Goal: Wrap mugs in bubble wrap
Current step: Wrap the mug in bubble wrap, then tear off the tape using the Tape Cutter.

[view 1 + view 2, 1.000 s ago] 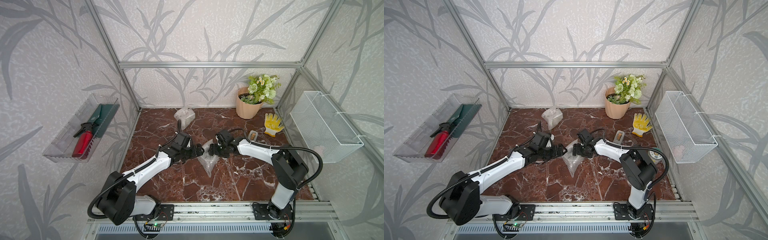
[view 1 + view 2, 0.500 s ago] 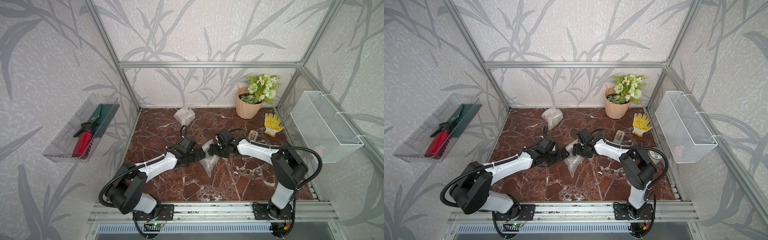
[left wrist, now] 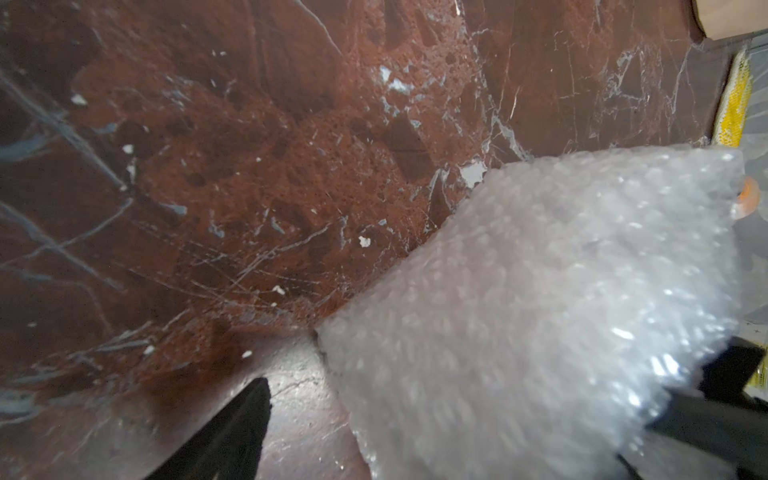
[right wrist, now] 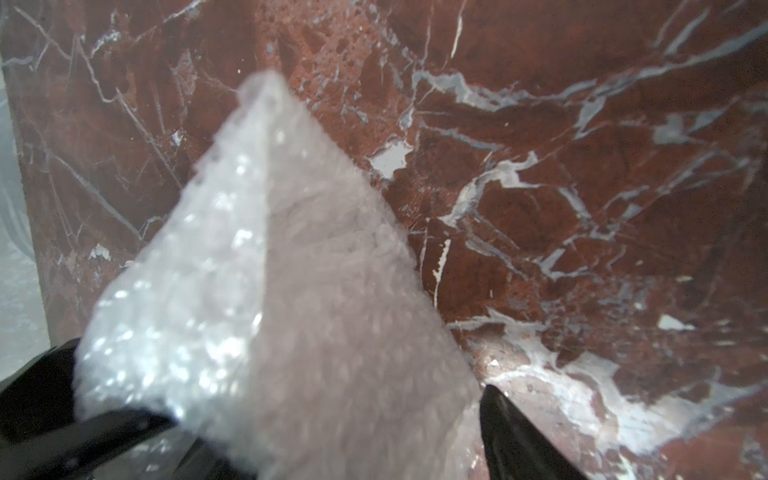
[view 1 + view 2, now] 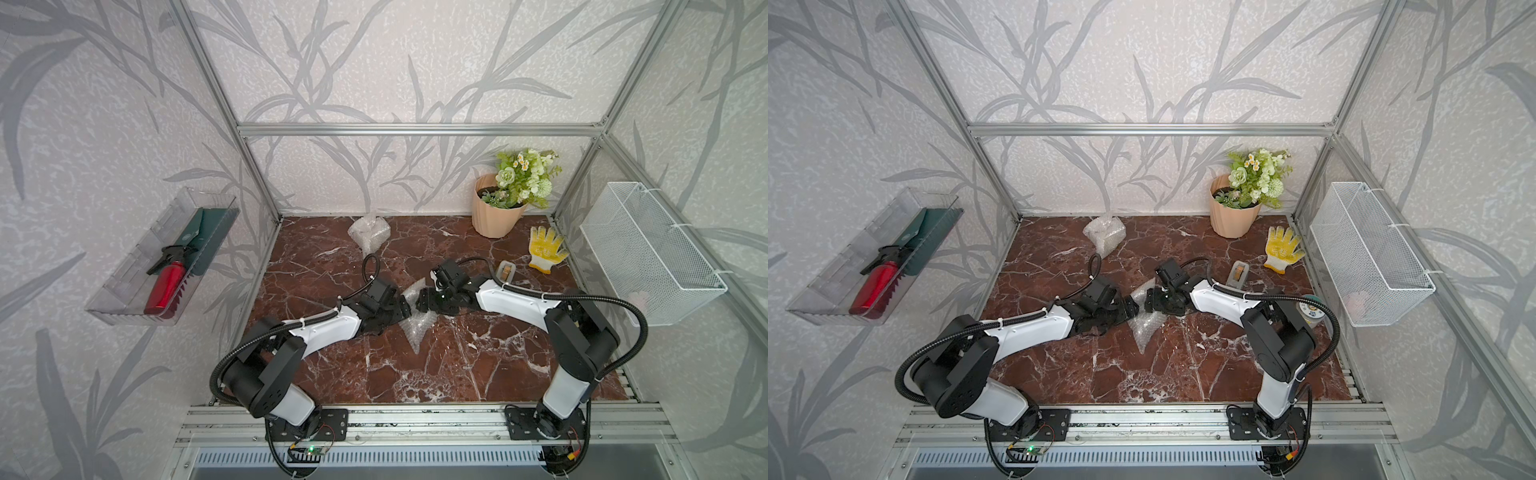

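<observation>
A crumpled bundle of clear bubble wrap (image 5: 417, 328) (image 5: 1144, 328) lies mid-table between my two grippers. Any mugs are hidden; none shows bare. My left gripper (image 5: 404, 309) (image 3: 490, 374) reaches in from the left, open, its jaws straddling the bundle (image 3: 540, 311). Bare marble shows between one black finger (image 3: 232, 432) and the wrap. My right gripper (image 5: 420, 302) (image 4: 282, 374) comes in from the right. The wrap (image 4: 291, 291) fills the span between its fingers (image 4: 519, 436), and it is still open around the bundle.
A second bubble-wrapped bundle (image 5: 369, 233) sits at the back. A peach flowerpot (image 5: 494, 216), a yellow glove (image 5: 544, 249) and a tape dispenser (image 5: 506, 272) stand back right. A wire basket (image 5: 648, 253) hangs on the right wall, a clear tray (image 5: 137, 286) on the left.
My left gripper has moved down toward the bundle, with its jaws narrowing slightly. The right gripper has stayed at the bundle.
</observation>
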Robot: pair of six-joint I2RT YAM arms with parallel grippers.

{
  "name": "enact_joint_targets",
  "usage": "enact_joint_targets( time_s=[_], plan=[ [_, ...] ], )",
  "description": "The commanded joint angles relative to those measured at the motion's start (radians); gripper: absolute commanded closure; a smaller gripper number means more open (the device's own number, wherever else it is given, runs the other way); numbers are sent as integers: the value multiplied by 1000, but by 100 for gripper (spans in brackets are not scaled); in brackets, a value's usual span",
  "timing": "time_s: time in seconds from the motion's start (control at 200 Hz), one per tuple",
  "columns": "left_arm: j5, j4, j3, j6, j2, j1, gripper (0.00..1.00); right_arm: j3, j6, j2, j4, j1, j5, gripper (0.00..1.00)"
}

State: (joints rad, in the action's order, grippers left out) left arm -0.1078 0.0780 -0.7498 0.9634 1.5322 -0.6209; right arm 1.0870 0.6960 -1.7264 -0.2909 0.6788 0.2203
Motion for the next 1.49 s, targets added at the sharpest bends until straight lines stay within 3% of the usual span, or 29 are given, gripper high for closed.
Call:
enact_joint_targets(
  time_s=[0.0,0.145,0.25,0.455,0.72,1.03,1.49],
  plan=[
    [78,92,22,20,46,8,13,-36,-93,164,66,1,-7,24],
    [71,87,16,11,54,8,14,-98,-145,321,-16,-24,-236,24],
    [60,81,11,8,63,9,16,-123,-163,374,-129,-134,-326,25],
    [50,75,4,2,80,8,25,-187,-202,401,-136,-465,-182,31],
    [44,75,-10,-4,93,10,36,-125,-224,248,-121,-666,-30,45],
    [45,106,-32,-27,92,10,36,-64,-250,94,-46,-770,172,57],
    [58,138,-48,-38,81,9,36,-59,-230,-17,42,-836,301,66]
  ],
)
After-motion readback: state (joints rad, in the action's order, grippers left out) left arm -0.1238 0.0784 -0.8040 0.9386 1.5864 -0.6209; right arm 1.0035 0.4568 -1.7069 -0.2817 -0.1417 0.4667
